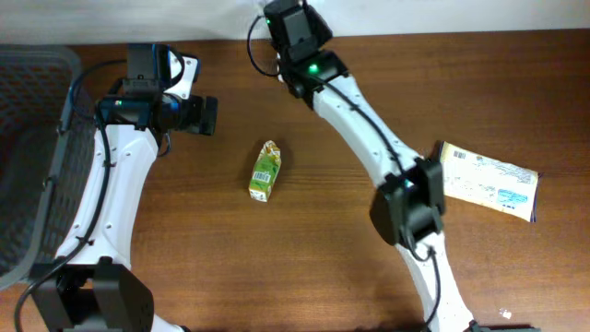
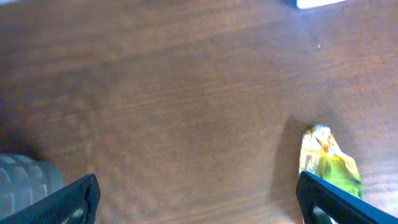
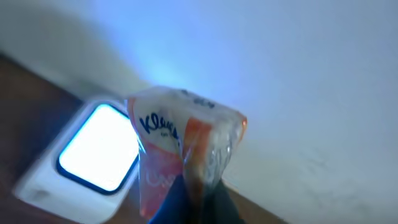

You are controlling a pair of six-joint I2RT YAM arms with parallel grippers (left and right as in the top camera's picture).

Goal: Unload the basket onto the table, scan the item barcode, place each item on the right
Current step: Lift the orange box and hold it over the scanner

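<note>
Tissue pack (image 3: 186, 146), orange and white with blue Kleenex lettering, is clamped in your right gripper (image 3: 191, 198). The jaws are pinched together on its lower edge and the pack stands up from them. Just left of it in the right wrist view you have the scanner (image 3: 93, 155), a white housing with its window glowing bright. Pack and window sit close, but the blur hides whether they touch. Overhead, that arm reaches to the far edge of the table (image 1: 304, 267), by the pale wall. Your left gripper (image 1: 205, 116) hangs over the far left part of the table, jaws wide apart, nothing between them. A green carton (image 1: 265, 171) lies mid-table, nearer and to the right of that gripper. A white packet (image 1: 489, 183) lies flat at the right side, partly under the right arm. A grey basket (image 1: 28, 138) sits at the left edge.
</note>
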